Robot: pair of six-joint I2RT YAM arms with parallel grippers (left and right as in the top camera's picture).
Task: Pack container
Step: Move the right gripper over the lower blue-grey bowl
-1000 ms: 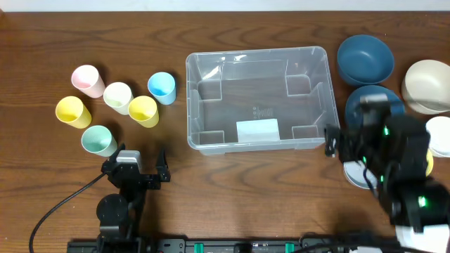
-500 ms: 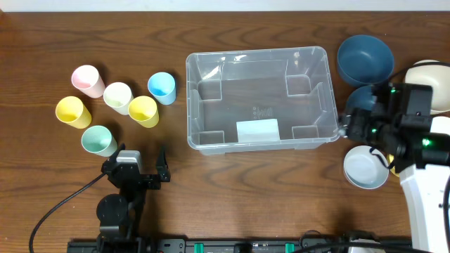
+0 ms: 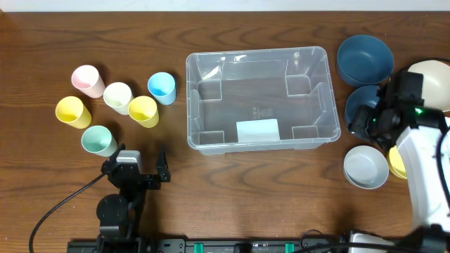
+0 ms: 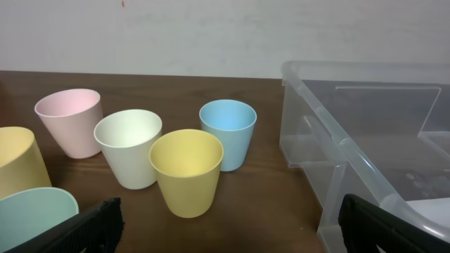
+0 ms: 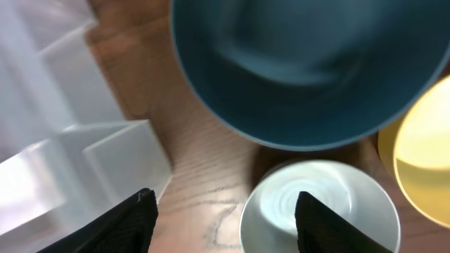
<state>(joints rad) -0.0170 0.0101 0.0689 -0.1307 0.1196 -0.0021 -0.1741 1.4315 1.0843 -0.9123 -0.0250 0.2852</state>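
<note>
The container [image 3: 256,98] is a large clear plastic bin in the middle of the table, with nothing in it but a white label on its base. Its corner also shows in the left wrist view [image 4: 365,154] and the right wrist view [image 5: 63,140]. My right gripper [image 3: 360,128] hovers just right of the container, over a dark blue bowl [image 5: 302,70] and a pale grey bowl [image 5: 320,211]. Its jaws [image 5: 228,225] stand apart with nothing between them. My left gripper [image 3: 138,165] rests open near the front left, empty [image 4: 242,232], facing several pastel cups.
Cups stand at the left: pink [image 3: 87,80], white [image 3: 117,97], blue [image 3: 162,87], yellow [image 3: 143,110], another yellow [image 3: 73,111] and teal [image 3: 98,140]. At the right are a second dark blue bowl [image 3: 365,58], a cream bowl [image 3: 429,84] and a yellow bowl [image 5: 422,154].
My right arm has come down lower over the bowls, and its jaws have narrowed. The left arm and the cups have not moved.
</note>
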